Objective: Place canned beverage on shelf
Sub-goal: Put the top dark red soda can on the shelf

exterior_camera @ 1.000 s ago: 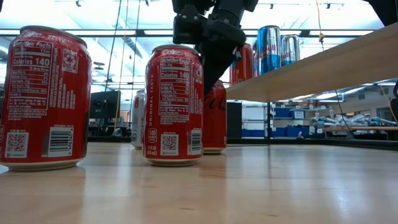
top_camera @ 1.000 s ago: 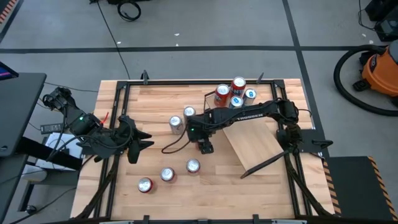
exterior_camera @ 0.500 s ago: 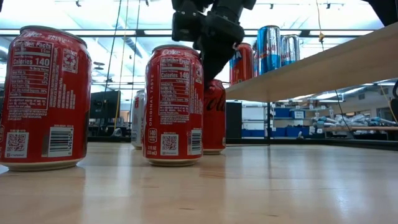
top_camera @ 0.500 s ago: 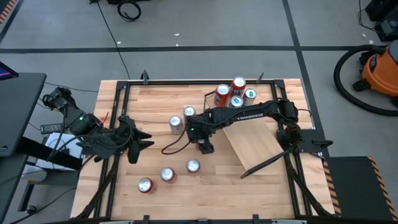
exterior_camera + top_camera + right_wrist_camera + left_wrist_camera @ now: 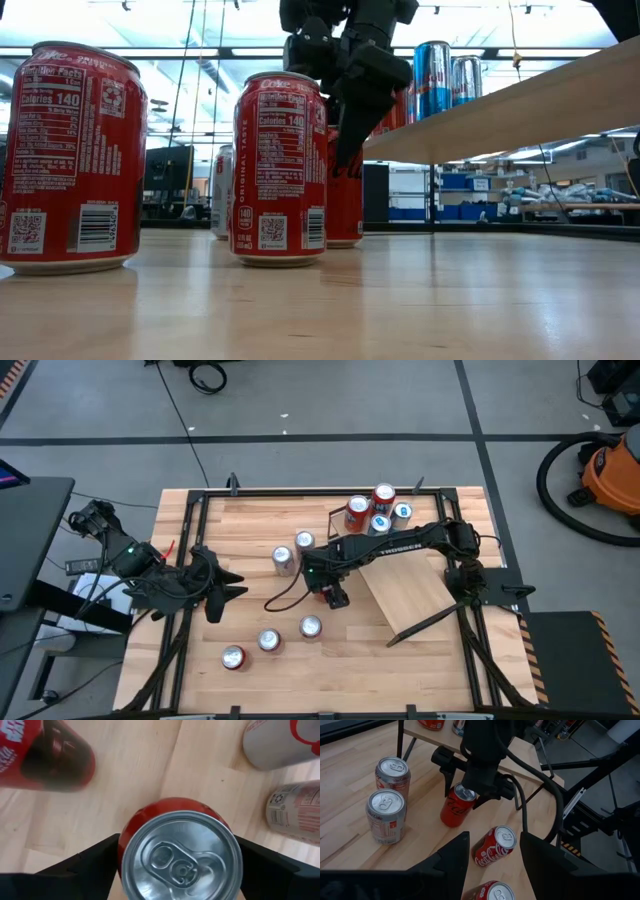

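High view puts your right gripper (image 5: pixel 327 594) near the middle of the frame, straight over an upright red Coca-Cola can (image 5: pixel 457 806) that stands on the tabletop (image 5: pixel 240 530) just left of the shelf (image 5: pixel 410 595). The right wrist view looks down on that can's silver lid (image 5: pixel 181 856), with one dark finger on each side of it. So the fingers are apart and straddling the can, not yet clamped on it. You are at the grasp step: the can has been reached but not taken.

Your next move, as I judge it, is to close squarely on the can body, then lift it straight up before swinging right toward the raised board. Mind the neighbours: two silver cans (image 5: pixel 293 551) stand just up-left of the gripper, and three more red cans (image 5: pixel 270 641) sit in the lower centre of the high view, so a sideways drag could topple one. Four cans (image 5: pixel 376 509) already crowd the shelf's far end, in the upper centre of the frame; set this one against them.

Your left gripper (image 5: pixel 222 585) waits at the left edge of the table, fingers partly apart and holding nothing.
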